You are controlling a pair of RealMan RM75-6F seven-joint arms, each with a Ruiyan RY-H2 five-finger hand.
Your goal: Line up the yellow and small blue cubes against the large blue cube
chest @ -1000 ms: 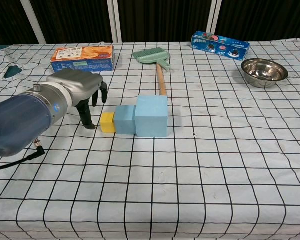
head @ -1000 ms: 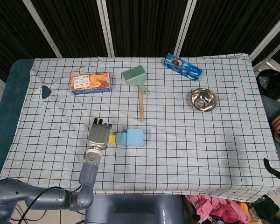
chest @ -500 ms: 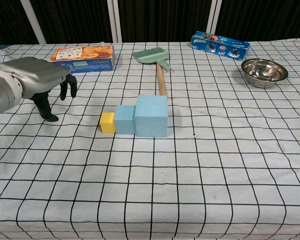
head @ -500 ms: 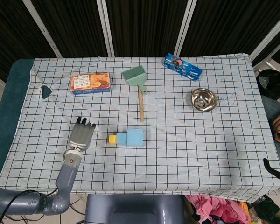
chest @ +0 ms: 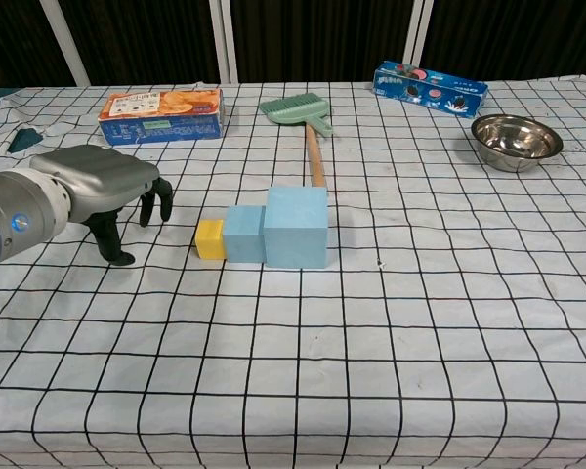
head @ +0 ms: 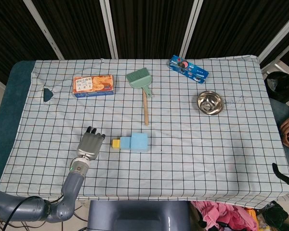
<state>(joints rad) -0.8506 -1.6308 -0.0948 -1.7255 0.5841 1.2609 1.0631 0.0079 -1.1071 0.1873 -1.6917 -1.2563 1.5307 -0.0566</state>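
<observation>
Checked tablecloth (head: 221, 159) before dark, white-framed wall panels (head: 149, 24).

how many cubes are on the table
3, touching in a row near the table's middle: the yellow cube at the left end, the small blue cube in the middle, the large blue cube at the right. None looks hidden.

No legible text on anything

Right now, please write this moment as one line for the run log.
cubes: yellow cube, small blue cube, large blue cube in a touching row | left hand: apart, holds nothing | right hand: partly in view at the right edge
</observation>
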